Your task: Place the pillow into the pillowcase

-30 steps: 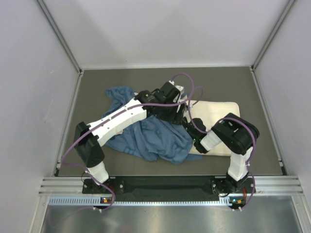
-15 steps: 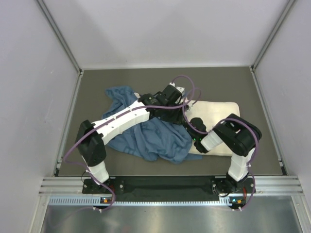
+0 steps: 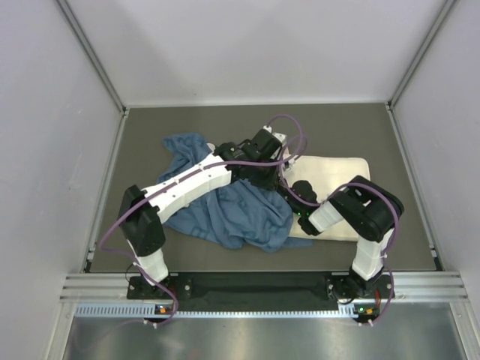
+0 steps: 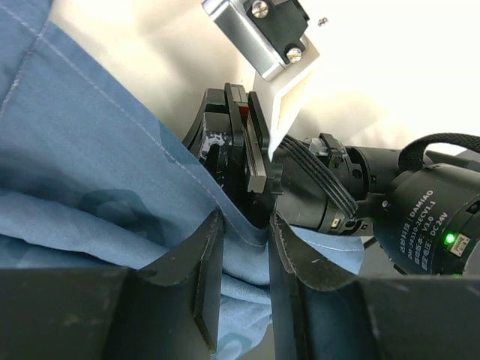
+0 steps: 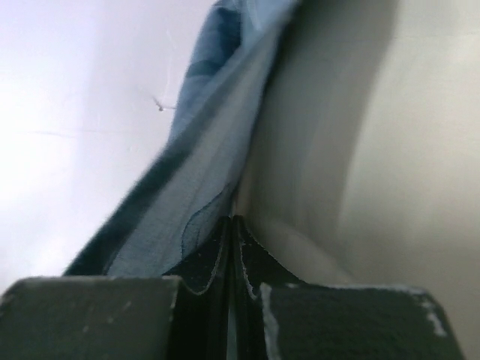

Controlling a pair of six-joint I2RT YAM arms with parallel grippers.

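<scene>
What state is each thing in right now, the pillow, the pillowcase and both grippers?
pillowcase, crumpled on the table, covering one end of the pillow
pillow, lying flat, mostly uncovered
left gripper, shut on the pillowcase hem
right gripper, shut on the pillowcase

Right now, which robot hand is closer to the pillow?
Right. The right gripper is over the pillow's left end, pinching pillowcase beside it; the left gripper pinches the hem just off that end.

The top external camera looks steeply down from above and behind the arm bases over the whole dark grey table (image 3: 360, 127). The left wrist camera sits just behind the left gripper (image 4: 246, 229) and faces right. The right wrist camera, behind the right gripper (image 5: 230, 225), faces far-left. All three views share the crumpled blue fabric pillowcase (image 3: 225, 214) (image 4: 90, 165) (image 5: 202, 150) edge against the soft cream-white pillow (image 3: 337, 169) (image 4: 150, 37) (image 5: 360, 150).
</scene>
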